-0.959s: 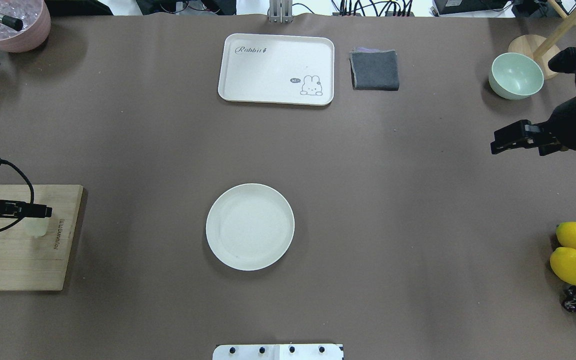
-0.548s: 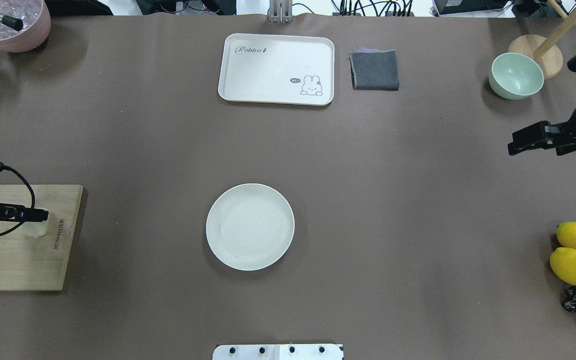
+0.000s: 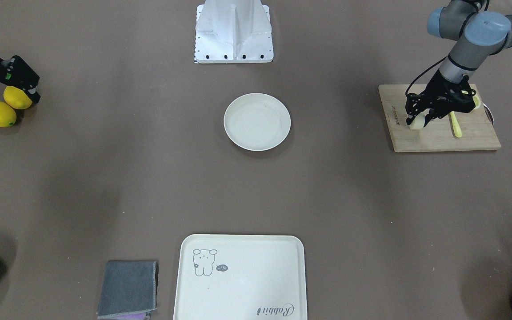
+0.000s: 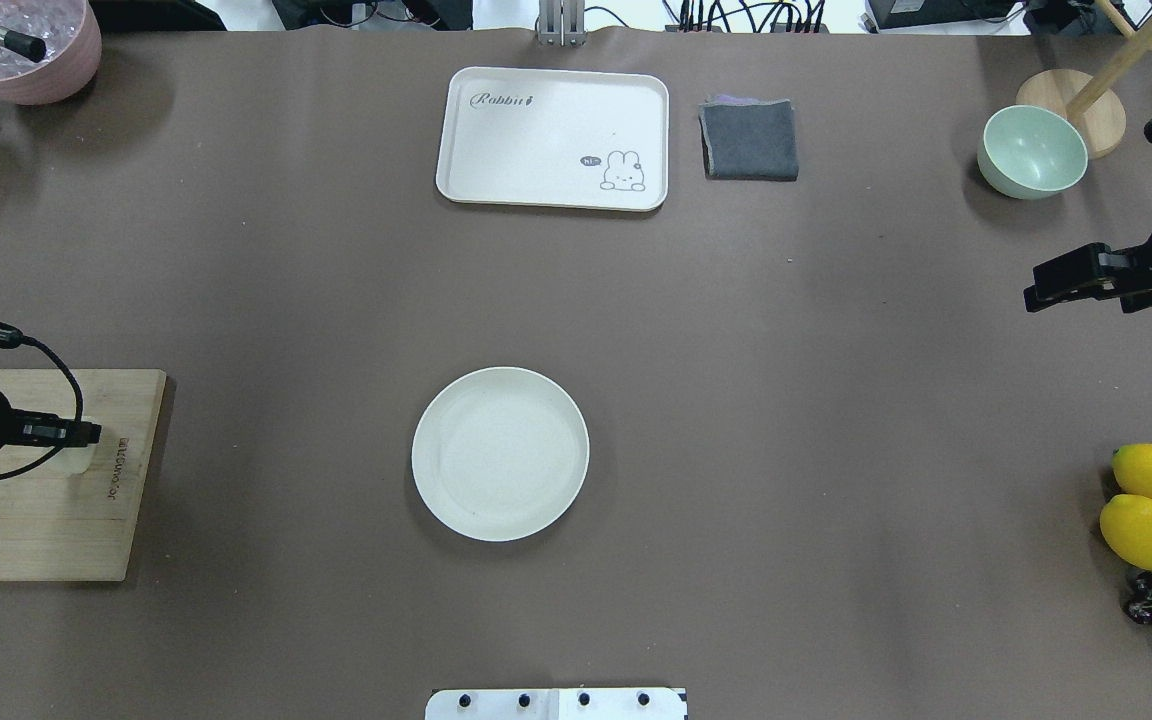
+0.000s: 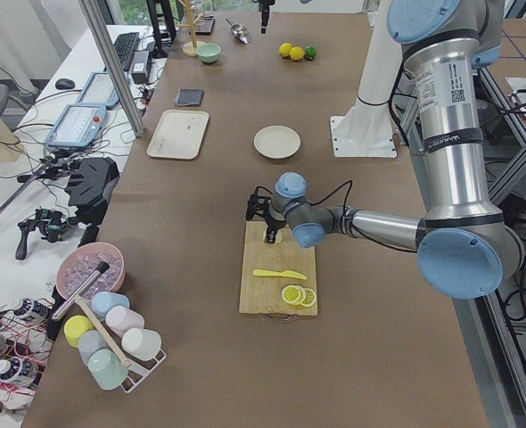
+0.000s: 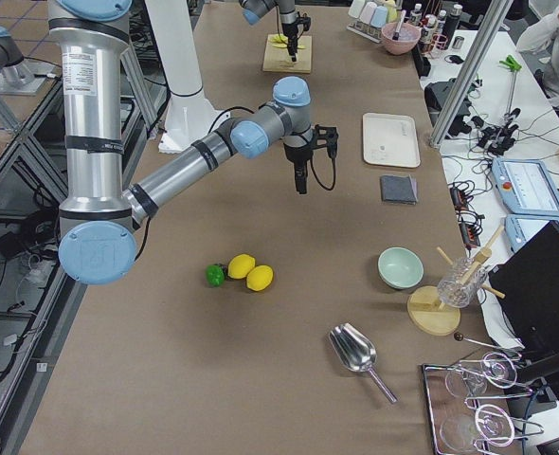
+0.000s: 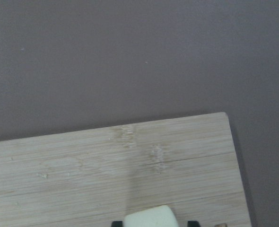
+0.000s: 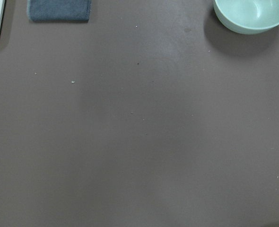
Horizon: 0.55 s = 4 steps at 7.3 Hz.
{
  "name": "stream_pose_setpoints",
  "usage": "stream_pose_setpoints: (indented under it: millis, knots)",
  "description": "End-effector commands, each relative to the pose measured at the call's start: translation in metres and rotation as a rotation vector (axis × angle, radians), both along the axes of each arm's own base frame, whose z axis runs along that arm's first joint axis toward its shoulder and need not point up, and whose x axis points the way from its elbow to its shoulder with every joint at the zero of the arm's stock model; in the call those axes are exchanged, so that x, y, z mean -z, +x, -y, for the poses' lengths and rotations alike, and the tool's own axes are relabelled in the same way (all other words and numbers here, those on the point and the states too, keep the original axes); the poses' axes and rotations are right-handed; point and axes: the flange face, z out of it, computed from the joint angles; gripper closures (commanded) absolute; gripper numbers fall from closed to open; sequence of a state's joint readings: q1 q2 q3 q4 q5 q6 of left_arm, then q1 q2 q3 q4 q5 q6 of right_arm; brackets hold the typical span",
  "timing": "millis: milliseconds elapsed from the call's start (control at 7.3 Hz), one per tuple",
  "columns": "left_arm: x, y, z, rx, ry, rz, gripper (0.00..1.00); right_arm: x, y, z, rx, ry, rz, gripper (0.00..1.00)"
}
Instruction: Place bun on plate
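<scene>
- Currently my left pincer (image 4: 71, 440) is down at the board (image 3: 442, 140) on the left edge of the surface (image 4: 796, 420), with a finger on either side of the bun (image 7: 151, 217).
- The wrist view shows a thin gap between the bun and each finger, so I read the pincer as apart and not yet squeezing. The grasp looks like the step in hand.
- As far as I can tell, the bun rests on the wood near the board's corner. A yellow knife (image 3: 455, 126) lies just beside it on the same board.
- Farther in, the plate (image 4: 500, 455) sits bare in the middle of the surface, well apart from the board. I judge none of the placing is done: I have yet to close on the bun, lift it, carry it across, lower it inside the rim and let go.
- Over on the right, my right pincer (image 4: 1081, 283) hangs above bare surface. Its fingers look apart with nothing between them, and I see no part for it in this.
- Farthest off, the tray (image 4: 536, 130), the cloth (image 4: 749, 140) and the bowl (image 4: 1031, 150) line the far edge, well away from the straight line between board and plate.
</scene>
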State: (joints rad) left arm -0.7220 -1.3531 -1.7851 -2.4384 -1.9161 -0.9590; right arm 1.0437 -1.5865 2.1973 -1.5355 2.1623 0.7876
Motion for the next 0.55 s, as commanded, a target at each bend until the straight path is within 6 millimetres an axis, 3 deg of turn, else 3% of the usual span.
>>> stream_pose_setpoints:
  millis: [0, 274, 411]
  knots:
    - [0.022, 0.008, 0.006, -0.005, 0.023, -0.038, 0.75, -0.01, 0.01, -0.001, 0.024, 0.017, -0.014, 0.0]
    - [0.068, 0.024, 0.017, -0.052, 0.035, -0.138, 0.77, -0.046, 0.054, -0.004, 0.094, 0.059, -0.033, 0.0]
    - [0.099, 0.043, 0.033, -0.049, 0.041, -0.178, 0.77, -0.068, 0.076, -0.007, 0.115, 0.071, -0.056, 0.0]
